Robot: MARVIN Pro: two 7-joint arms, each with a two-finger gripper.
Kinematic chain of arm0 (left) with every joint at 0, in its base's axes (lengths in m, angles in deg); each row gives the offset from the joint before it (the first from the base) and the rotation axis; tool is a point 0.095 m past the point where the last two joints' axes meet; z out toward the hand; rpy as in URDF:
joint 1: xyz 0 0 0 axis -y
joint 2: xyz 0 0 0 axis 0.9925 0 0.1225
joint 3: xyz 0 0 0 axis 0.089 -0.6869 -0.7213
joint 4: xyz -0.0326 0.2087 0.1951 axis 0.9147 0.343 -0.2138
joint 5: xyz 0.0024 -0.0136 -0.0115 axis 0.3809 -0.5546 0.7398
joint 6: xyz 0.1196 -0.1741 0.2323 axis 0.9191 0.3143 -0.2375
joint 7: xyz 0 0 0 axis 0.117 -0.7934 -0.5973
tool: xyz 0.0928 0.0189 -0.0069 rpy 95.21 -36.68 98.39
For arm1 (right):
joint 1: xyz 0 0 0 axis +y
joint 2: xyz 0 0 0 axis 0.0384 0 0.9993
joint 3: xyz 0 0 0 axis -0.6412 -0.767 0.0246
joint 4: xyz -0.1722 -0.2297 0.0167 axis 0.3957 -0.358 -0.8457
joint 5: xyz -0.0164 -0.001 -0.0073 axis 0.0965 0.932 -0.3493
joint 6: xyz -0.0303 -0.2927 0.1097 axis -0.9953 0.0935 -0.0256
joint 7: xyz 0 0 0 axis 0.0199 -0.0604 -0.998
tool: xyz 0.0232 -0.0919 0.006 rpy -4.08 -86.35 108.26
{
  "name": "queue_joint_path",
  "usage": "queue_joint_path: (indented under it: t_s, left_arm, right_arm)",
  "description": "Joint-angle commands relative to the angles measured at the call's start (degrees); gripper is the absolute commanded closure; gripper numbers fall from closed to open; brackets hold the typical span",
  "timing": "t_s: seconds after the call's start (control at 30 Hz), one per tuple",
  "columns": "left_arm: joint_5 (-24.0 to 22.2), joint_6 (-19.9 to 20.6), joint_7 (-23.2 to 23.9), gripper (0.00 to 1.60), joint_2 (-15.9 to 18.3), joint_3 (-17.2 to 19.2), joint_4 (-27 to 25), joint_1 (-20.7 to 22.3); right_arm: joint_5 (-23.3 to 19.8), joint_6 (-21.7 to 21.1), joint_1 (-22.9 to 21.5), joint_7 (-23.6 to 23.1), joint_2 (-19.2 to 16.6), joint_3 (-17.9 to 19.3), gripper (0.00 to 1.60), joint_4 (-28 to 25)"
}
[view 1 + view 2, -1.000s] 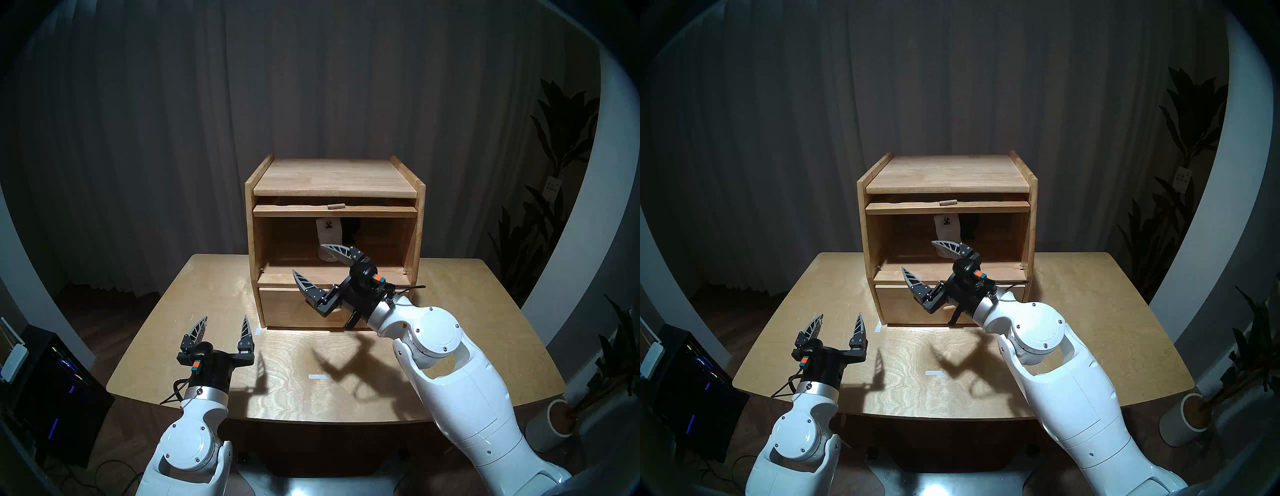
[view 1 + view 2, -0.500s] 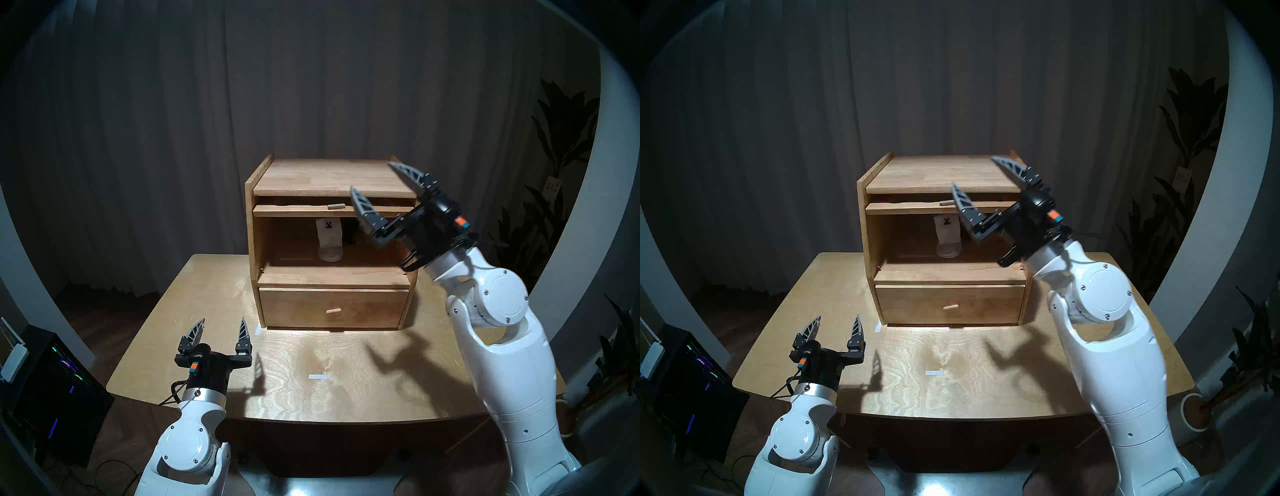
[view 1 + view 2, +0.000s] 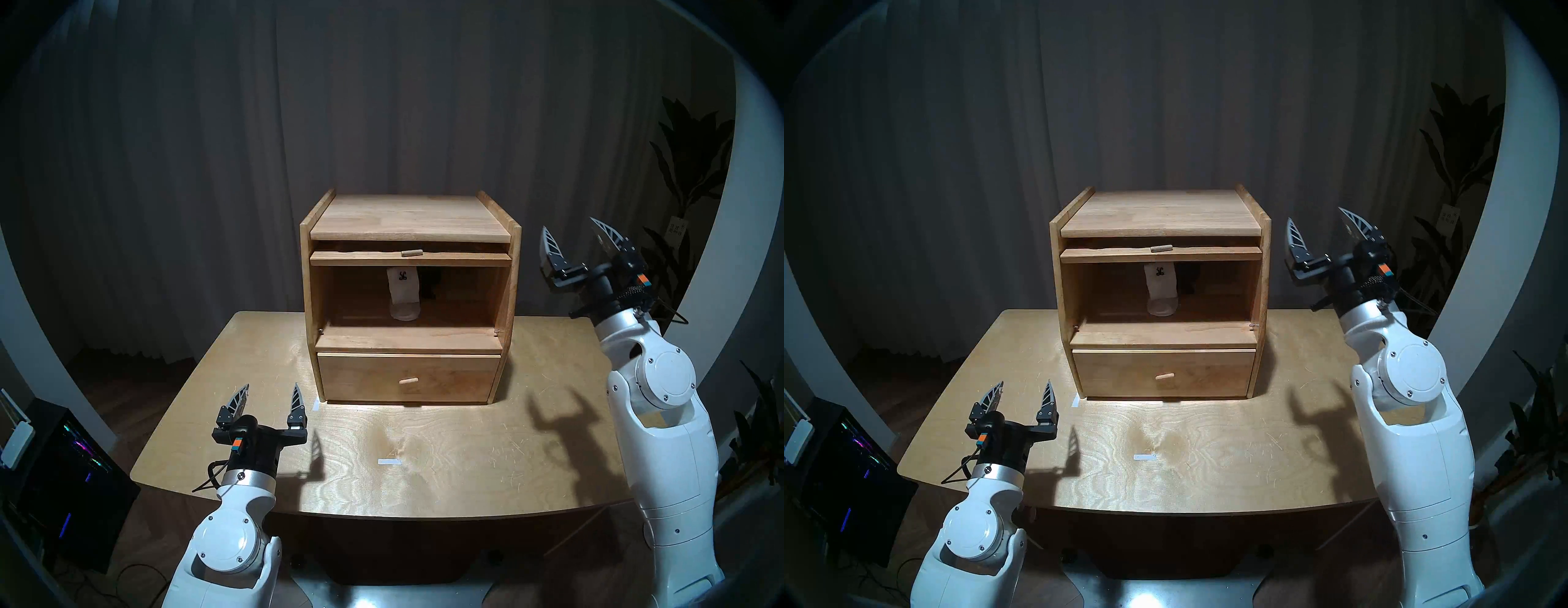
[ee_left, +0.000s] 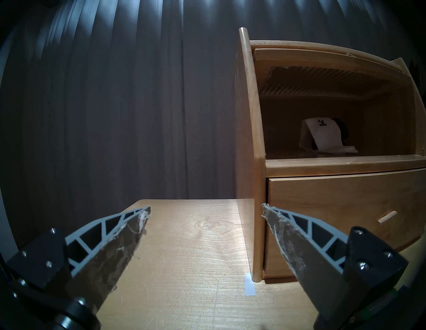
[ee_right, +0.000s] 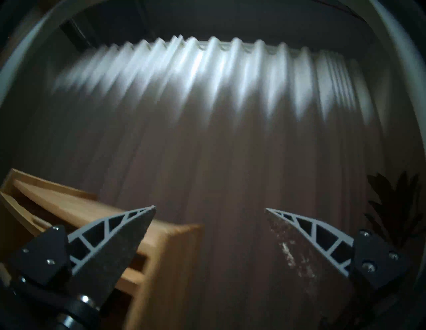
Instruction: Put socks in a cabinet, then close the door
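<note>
The cabinet stood toward the back of the surface, and I took it as my bearing for everything else. Its upper compartment was open, the door lifted and slid back flat under the top board, only its front edge and small peg handle showing. That left the opening clear, which I judged was why the socks had gone in so easily: the white sock was draped at the back of the compartment, slightly left of its middle, logo upward, and the black sock was a dark shape just beside it on the right, hard to make out in the shadow. Below the compartment the drawer was shut.

So the storing looked done and the door not yet closed.

The right gripper was held high to the right of the cabinet, about level with its top edge and apart from it, tilted upward toward the curtain. Its fingers were spread wide with nothing between them. From there I supposed it would have to come across the cabinet's front to reach the peg handle and draw the door out and down.

The left gripper hovered low over the surface in front of the cabinet's left corner, pointing level toward it, fingers likewise spread and empty. It seemed parked out of the way, leaving the front of the cabinet free.
</note>
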Motion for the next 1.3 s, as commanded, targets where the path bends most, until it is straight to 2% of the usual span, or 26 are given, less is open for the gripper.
queue_joint_path:
  t_s: [0.0,0.03,0.1,0.17,0.2,0.27,0.4,0.6,0.73,0.77,0.87,1.03,1.13,1.27]
  left_arm:
    - [1.0,1.2,-0.7,0.0,0.4,0.6,-1.2,3.8]
    - [1.3,1.6,-0.8,0.0,0.4,0.5,-1.2,4.3]
    - [2.0,2.6,-1.1,0.0,0.5,0.2,-1.0,5.4]
    - [2.8,4.0,-1.5,0.0,0.3,-0.4,-0.7,6.6]
    - [3.2,4.8,-1.8,0.0,0.2,-0.7,-0.5,7.1]
    - [4.0,6.2,-2.3,0.0,0.1,-1.3,-0.3,8.2]
    - [5.1,8.2,-3.1,0.0,-0.1,-2.3,0.4,10.0]
    - [9.1,8.5,-5.0,0.0,0.8,-3.6,0.1,10.7]
    - [15.6,9.9,-5.4,0.0,3.2,-6.3,-4.1,8.4]
    - [19.3,9.7,-6.0,0.0,4.8,-7.2,-4.9,8.0]
    - [24.5,9.7,-5.3,0.0,7.5,-9.7,-7.1,6.4]
    - [33.1,10.4,-4.6,0.0,10.9,-12.6,-8.4,3.8]
    - [38.2,10.8,-4.2,0.0,13.1,-13.0,-8.3,3.4]
    - [44.0,11.9,-3.2,0.0,15.8,-10.6,-8.1,4.6]
  right_arm:
    - [-3.1,-0.6,6.4,6.5,-0.5,8.1,0.0,1.0]
    - [-3.9,-0.8,7.4,7.0,-0.1,9.9,0.0,0.8]
    - [-5.7,-1.5,8.7,8.3,0.1,11.1,0.0,0.9]
    - [-7.7,-3.0,10.2,6.6,1.7,13.7,0.0,0.6]
    - [-9.0,-3.4,10.7,6.4,2.0,13.5,0.0,0.6]
    - [-10.8,-4.7,11.0,4.8,2.1,12.1,0.0,1.1]
    - [-12.4,-5.5,8.4,2.7,1.7,7.8,0.0,4.0]
    - [-10.4,-6.3,4.3,1.3,0.3,2.0,0.0,7.5]
    - [-9.8,-6.8,3.5,2.2,0.4,1.0,0.0,8.4]
    - [-9.9,-6.9,3.6,2.1,0.5,1.1,0.0,8.3]
    - [-9.7,-7.1,3.5,2.0,0.5,0.9,0.0,8.6]
    - [-9.4,-7.4,3.3,1.9,0.4,0.7,0.0,8.8]
    - [-9.2,-7.4,3.2,1.8,0.4,0.6,0.0,8.9]
    - [-9.0,-7.4,3.2,1.7,0.3,0.6,0.0,9.1]
